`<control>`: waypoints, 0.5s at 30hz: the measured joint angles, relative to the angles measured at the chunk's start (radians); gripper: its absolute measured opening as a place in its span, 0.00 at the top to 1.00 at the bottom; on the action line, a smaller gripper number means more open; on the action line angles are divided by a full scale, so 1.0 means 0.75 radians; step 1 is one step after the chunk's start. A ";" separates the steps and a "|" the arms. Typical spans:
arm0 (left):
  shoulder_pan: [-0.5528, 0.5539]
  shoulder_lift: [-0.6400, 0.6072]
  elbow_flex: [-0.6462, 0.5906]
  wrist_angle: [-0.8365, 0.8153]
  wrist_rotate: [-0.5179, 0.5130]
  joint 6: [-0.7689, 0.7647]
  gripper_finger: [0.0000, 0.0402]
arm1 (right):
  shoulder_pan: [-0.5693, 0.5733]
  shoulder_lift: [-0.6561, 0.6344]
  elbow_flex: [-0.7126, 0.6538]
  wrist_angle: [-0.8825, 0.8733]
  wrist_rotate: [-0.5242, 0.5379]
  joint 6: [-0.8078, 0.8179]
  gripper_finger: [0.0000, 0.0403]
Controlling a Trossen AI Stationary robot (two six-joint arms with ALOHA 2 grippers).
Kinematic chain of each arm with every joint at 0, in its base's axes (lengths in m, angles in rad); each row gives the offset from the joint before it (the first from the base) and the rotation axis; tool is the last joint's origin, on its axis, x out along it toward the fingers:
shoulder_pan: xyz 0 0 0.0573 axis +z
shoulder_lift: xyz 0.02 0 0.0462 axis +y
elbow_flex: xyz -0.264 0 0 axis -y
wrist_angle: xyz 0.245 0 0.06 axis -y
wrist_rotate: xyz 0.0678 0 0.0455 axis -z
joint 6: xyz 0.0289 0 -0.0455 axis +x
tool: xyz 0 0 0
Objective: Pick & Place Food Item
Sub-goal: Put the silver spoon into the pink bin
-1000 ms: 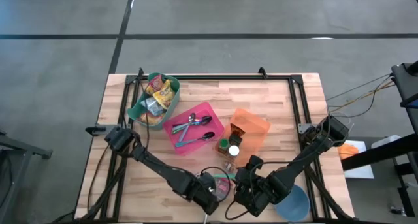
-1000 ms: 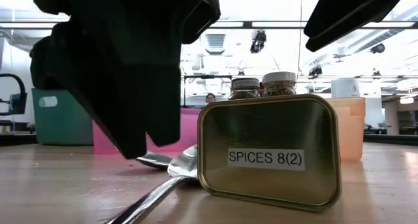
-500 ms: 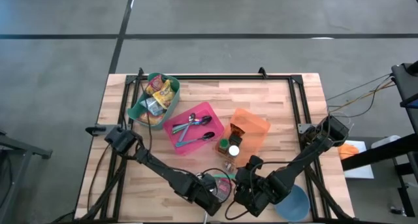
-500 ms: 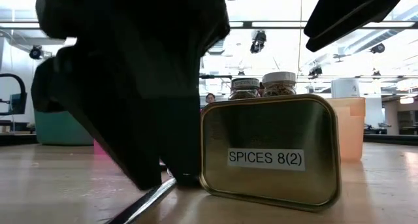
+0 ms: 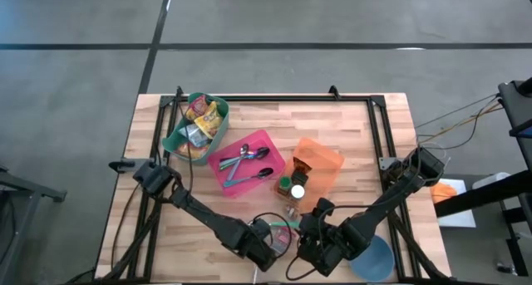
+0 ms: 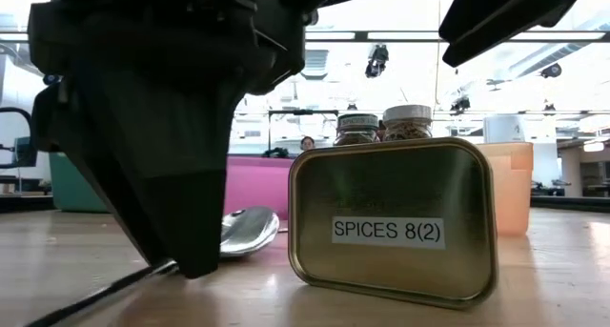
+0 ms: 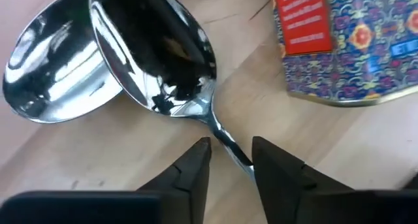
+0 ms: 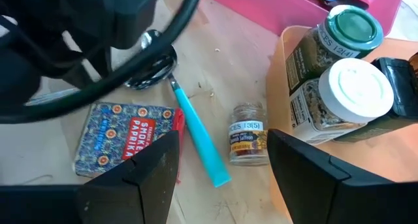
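My left hand [image 7: 228, 160] is down at the table's [image 5: 349, 135] near edge, fingers part open straddling a spoon's [image 7: 157, 57] thin neck, not clamped yet. The food item, a paprika tin [image 8: 124, 140], lies flat just beside it. Looks light, stiff and slick, so I'd pinch its narrow sides. Right hand [image 8: 222, 160] hovers nearby, open and empty.

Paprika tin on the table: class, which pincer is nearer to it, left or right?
Left. The left pincer straddles a spoon handle right beside the tin; the right pincer hangs farther off.
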 joint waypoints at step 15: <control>0.001 -0.003 0.000 -0.207 0.060 0.234 0.98 | 0.007 0.000 0.001 -0.001 -0.001 0.001 0.43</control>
